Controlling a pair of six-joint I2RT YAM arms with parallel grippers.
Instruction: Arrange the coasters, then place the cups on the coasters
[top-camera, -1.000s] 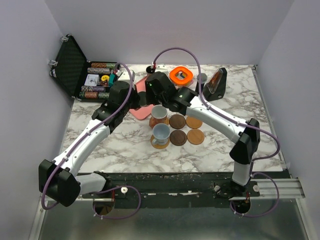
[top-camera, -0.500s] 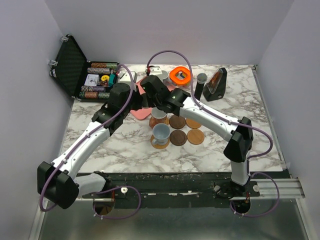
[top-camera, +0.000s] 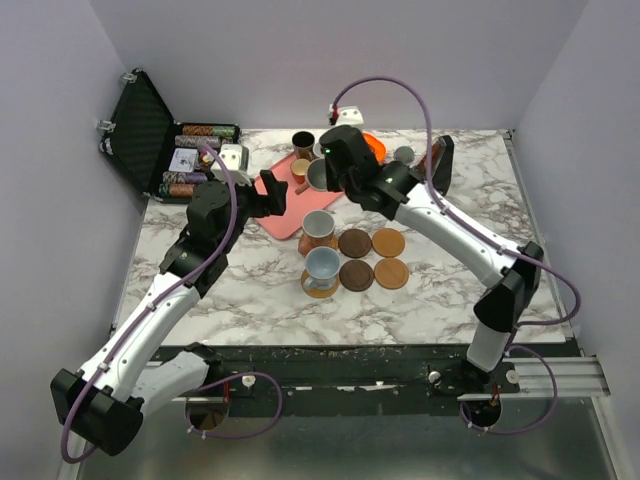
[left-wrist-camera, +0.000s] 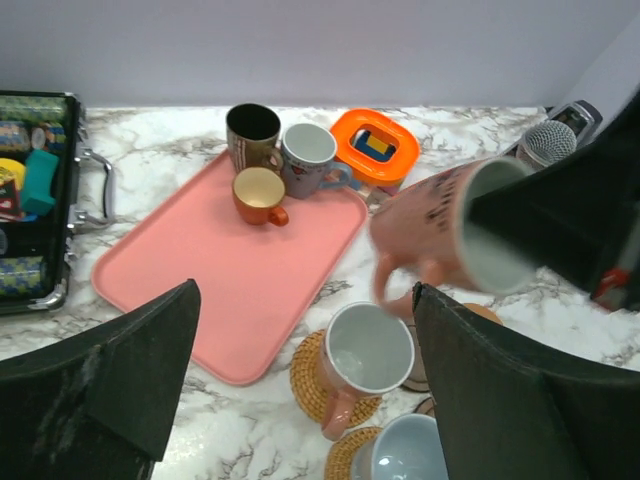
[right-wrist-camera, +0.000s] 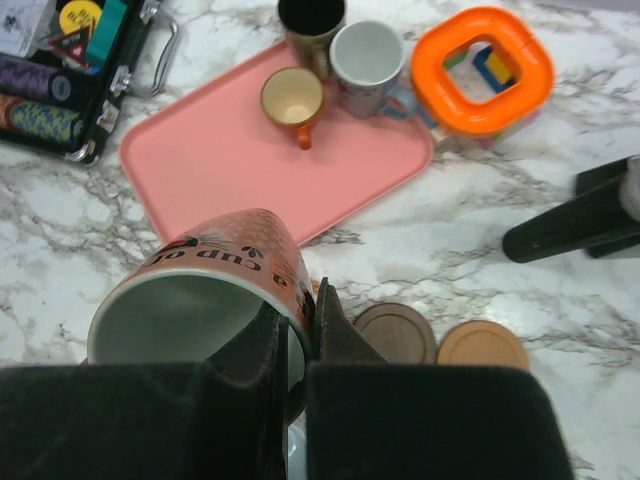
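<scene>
Hovering aloft, right tool (right-wrist-camera: 298, 318) pinches pink mug (right-wrist-camera: 232, 262) rim.

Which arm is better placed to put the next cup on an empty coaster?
Right. The right gripper pinches the pink mug by its rim, near the bare coasters; the left gripper stands open and empty.

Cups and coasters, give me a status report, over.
Left gripper open, empty. Right gripper shut on pink mug, held in air. Two cups on coasters, three on tray. Four bare coasters unblocked.
</scene>
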